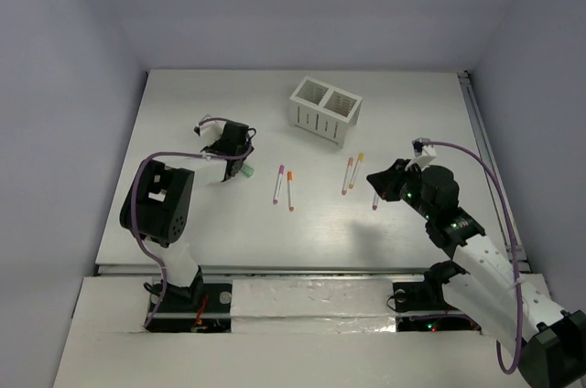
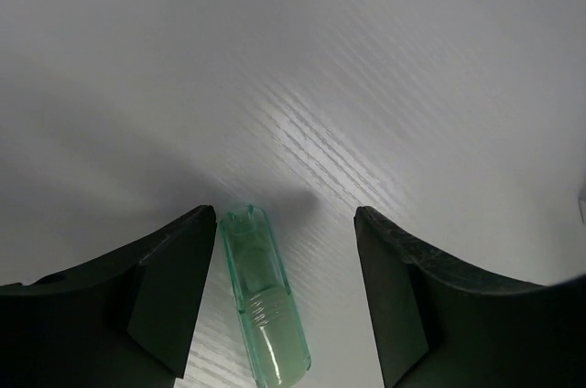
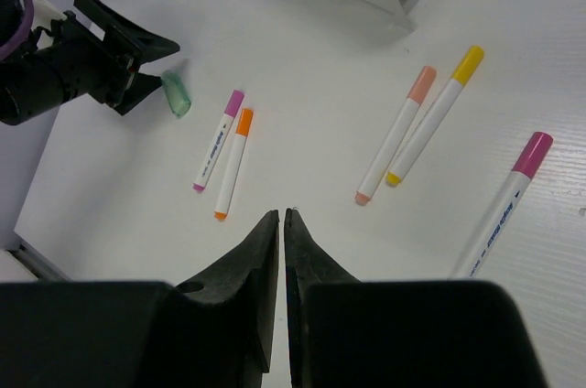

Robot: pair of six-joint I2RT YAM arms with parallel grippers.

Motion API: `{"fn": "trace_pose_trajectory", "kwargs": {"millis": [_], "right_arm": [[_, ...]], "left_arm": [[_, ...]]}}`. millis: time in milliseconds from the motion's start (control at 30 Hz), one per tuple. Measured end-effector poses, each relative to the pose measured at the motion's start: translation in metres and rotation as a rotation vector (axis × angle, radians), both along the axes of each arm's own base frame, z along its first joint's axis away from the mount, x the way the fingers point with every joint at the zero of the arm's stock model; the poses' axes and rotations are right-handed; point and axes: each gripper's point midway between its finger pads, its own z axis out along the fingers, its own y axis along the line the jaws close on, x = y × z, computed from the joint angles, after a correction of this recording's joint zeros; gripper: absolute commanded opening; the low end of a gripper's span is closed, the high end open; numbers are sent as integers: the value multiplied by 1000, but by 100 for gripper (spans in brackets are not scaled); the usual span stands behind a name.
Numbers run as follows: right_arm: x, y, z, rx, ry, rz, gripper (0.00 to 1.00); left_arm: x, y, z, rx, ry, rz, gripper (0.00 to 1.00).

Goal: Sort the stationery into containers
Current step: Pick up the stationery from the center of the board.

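The mint-green piece (image 2: pixel 264 301) lies flat on the table between my open left fingers, close to the left finger (image 2: pixel 169 287) and not gripped. My left gripper (image 1: pixel 240 161) is low over it at the left of the table; the piece (image 1: pixel 246 170) shows beside it. My right gripper (image 1: pixel 383 177) is shut and empty, above the table to the right of the pens. A purple-capped pen (image 1: pixel 277 183) and an orange-capped pen (image 1: pixel 290 190) lie side by side mid-table. A pink-capped pen (image 1: pixel 347 175), a yellow-capped pen (image 1: pixel 356 169) and a magenta-capped pen (image 3: pixel 509 191) lie further right. The white two-compartment box (image 1: pixel 325 111) stands behind them.
A metal rail (image 1: pixel 485 155) runs along the table's right edge. The table's front edge (image 1: pixel 302 269) lies just ahead of the arm bases. Grey walls close in the back and both sides.
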Motion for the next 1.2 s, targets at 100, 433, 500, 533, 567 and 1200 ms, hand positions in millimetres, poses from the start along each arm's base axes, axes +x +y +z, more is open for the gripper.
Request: {"fn": "trace_pose_trajectory", "kwargs": {"millis": [100,433,500,533,567,1200], "right_arm": [[0,0,0,0,0,0,12],[-1,2,-1,1,6,9,13],[-1,2,-1,3,6,14,13],[-2,3,-1,4,6,17,13],[-2,3,0,5,6,18,13],[-3,2,24,27,-55,18,13]], "left_arm": [[-2,1,-1,21,10,-15,61],[-31,-12,-7,150,70,-106,61],[-31,-18,-8,187,90,-124,61],[-29,-20,-8,200,97,-129,60],[-27,-22,-9,211,103,-133,59],[-23,-18,-11,265,151,-133,0]]}}
